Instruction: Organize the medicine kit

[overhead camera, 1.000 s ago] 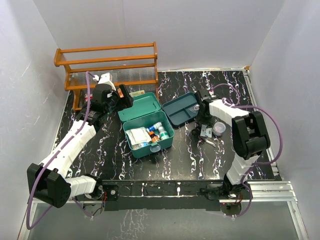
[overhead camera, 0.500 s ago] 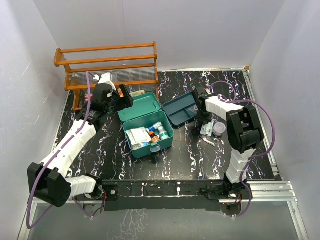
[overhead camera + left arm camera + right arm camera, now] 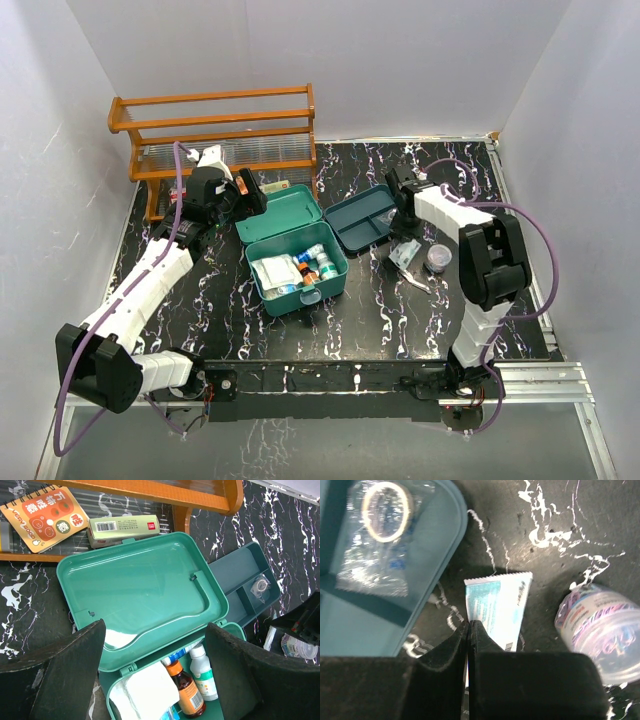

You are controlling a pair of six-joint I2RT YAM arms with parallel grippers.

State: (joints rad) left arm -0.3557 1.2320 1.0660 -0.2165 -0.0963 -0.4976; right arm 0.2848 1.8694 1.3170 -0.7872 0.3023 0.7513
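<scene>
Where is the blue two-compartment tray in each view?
Top external: tray right of centre, beside the open medicine kit.
Left wrist: tray at right edge, behind the kit's lid.
Right wrist: tray fills the left side.
Shared landmark: bagged tape roll lying in it.

Teal medicine kit [image 3: 281, 214]; seemingly marbled black table [image 3: 380, 300].

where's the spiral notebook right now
The spiral notebook sits top left in the left wrist view, in the bottom of the wooden rack on the robot's left, left of a pale green carton and behind the open lid of the medicine kit.
</scene>
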